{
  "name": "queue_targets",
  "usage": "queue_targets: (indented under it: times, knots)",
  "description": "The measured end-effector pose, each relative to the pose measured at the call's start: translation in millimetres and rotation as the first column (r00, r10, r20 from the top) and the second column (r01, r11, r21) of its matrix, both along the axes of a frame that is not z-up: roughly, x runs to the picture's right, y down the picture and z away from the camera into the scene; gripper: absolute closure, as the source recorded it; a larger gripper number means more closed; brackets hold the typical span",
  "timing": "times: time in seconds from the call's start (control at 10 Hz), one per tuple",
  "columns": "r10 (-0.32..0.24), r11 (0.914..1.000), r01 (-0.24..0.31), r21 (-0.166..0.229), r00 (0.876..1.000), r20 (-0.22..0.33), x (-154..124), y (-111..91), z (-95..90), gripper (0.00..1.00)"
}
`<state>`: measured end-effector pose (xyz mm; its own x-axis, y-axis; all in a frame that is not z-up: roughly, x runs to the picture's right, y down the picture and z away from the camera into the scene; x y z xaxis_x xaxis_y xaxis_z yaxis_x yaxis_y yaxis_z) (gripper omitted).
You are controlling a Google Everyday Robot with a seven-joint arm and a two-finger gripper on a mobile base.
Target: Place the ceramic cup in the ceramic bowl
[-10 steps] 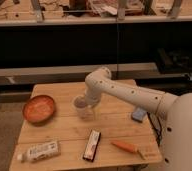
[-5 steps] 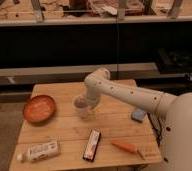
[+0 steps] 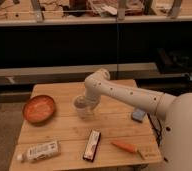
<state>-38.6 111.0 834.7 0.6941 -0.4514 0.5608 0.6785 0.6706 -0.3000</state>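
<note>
The ceramic cup (image 3: 83, 107), small and pale, stands upright near the middle of the wooden table (image 3: 64, 127). My gripper (image 3: 87, 104) is down at the cup and open, with the white arm reaching in from the right; the wrist hides part of the cup's right side. The ceramic bowl (image 3: 39, 108), shallow and orange-brown, sits at the table's left edge, about a bowl's width left of the cup, with nothing in it.
A white labelled bottle (image 3: 39, 151) lies at the front left. A black bar-shaped packet (image 3: 91, 145) lies front centre, with an orange carrot-like item (image 3: 125, 146) to its right. A small blue object (image 3: 138, 115) sits at the right edge. Dark shelving stands behind.
</note>
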Motion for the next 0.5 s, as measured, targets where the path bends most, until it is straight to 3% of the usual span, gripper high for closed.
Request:
queue_targets:
  times: [0.5]
  knots:
    - [-0.009,0.9999,0.009,0.004,1.0,0.013,-1.0,3.4,3.3,0.2]
